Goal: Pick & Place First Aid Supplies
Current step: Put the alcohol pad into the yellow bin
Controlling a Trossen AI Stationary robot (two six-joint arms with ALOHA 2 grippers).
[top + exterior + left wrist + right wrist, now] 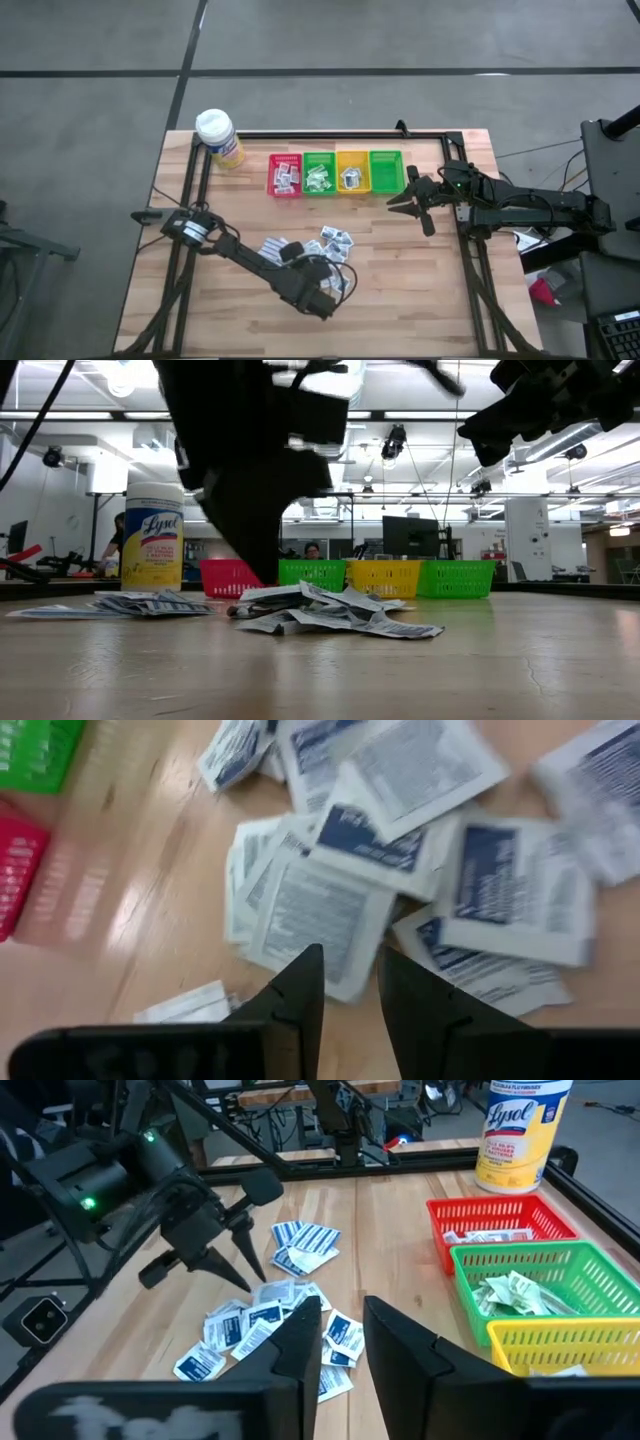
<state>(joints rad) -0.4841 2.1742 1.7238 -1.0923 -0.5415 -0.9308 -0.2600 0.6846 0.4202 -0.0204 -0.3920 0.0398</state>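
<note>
Sachets (325, 250) of first aid supplies are heaped at mid-table, in front of the four bins (335, 172). The pick step is judged to be in hand: the left gripper (350, 982) is poised just above the heap, fingers narrowly parted, nothing pinched. One sachet must next be singled out. The right gripper (342, 1330), narrowly parted and empty, is held near the green bin (385, 170). "Lysol" is legible on the bottle (520, 1130).

Print on the small flat white sachets (320, 910) is being blurred beyond reading; part of the pile (330, 262) is being hidden by the left arm.
</note>
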